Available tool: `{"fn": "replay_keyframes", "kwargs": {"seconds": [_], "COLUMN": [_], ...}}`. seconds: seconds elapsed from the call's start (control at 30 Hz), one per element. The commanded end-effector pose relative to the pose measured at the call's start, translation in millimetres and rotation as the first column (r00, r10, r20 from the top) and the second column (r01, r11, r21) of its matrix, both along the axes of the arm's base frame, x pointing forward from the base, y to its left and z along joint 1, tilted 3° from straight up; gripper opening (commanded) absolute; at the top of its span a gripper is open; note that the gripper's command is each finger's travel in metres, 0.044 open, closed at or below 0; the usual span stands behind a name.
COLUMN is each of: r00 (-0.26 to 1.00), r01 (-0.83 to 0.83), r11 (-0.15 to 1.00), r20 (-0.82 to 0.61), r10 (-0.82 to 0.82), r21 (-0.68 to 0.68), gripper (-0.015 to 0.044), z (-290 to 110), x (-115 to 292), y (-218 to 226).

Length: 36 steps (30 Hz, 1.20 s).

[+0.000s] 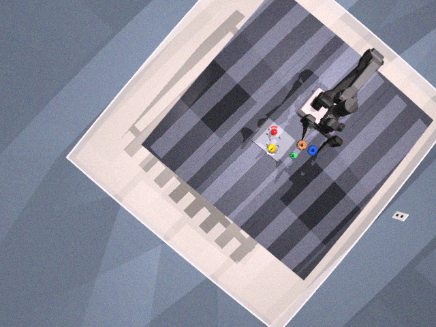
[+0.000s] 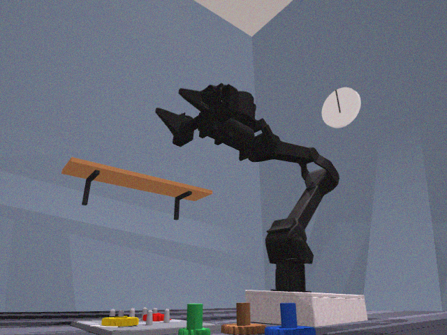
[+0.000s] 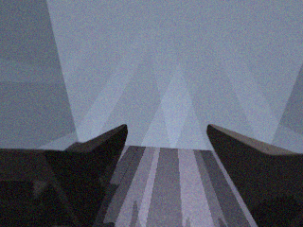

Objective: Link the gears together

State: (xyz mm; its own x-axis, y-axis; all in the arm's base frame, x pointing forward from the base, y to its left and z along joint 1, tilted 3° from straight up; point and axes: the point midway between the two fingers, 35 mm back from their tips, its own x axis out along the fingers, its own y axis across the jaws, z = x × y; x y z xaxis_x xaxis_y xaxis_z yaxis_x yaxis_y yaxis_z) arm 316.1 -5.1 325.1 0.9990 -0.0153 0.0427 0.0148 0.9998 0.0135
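Dark striped planks form the table top [image 1: 229, 190] [image 2: 397, 319] [image 3: 166, 189]. Nearest in the exterior view, the green gear [image 1: 293, 155] [image 2: 195, 317], orange gear [image 1: 302, 144] [image 2: 242, 313] and blue gear [image 1: 312, 150] [image 2: 288, 315] stand loose beside the board, stems upright, presumably so they can be grasped from above. Past them, the grey board [image 1: 287, 137] [image 2: 108, 329] carries the yellow gear [image 1: 271, 148] [image 2: 119, 321] and red gear [image 1: 272, 131] [image 2: 156, 317], apart, with bare pegs around them; matching clockwise turns should need an odd number of gears linking them. Farther back, a pale block [image 1: 304, 107] [image 2: 274, 306] bears the arm. Its gripper [image 1: 308, 148] [image 2: 167, 99] [image 3: 166, 128] hangs high, fingers wide and holding nothing, likely because picking has yet to begin. Behind, a shelf [image 2: 137, 180] and a clock [image 2: 346, 112] hang on the walls.
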Motion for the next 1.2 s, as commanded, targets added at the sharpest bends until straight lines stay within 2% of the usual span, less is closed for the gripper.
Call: {"fn": "replay_keyframes", "kwargs": {"seconds": [0.0, 0.13, 0.27, 0.43, 0.57, 0.67, 0.73, 1.17], "r00": [1.000, 0.969, 0.858, 0.605, 0.321, 0.068, -0.042, -0.056], "r01": [-0.003, -0.042, -0.043, 0.021, 0.108, 0.175, 0.198, 0.200], "r11": [1.000, 0.996, 0.985, 0.975, 0.975, 0.977, 0.978, 0.978], "r20": [-0.011, -0.239, -0.500, -0.780, -0.935, -0.992, -0.996, -0.996], "r10": [0.003, 0.061, 0.121, 0.163, 0.152, 0.108, 0.080, 0.076], "r21": [0.004, 0.082, 0.165, 0.221, 0.196, 0.118, 0.070, 0.063], "gripper": [0.0426, 0.0440, 0.0440, 0.0440, 0.0440, 0.0440, 0.0440, 0.0440], "z": [-2, -53, -114, -188, -238, -266, -275, -281], "x": [1, 18, 22, 3, -30, -65, -82, -82], "y": [1, 18, 39, 65, 80, 88, 89, 89]}}
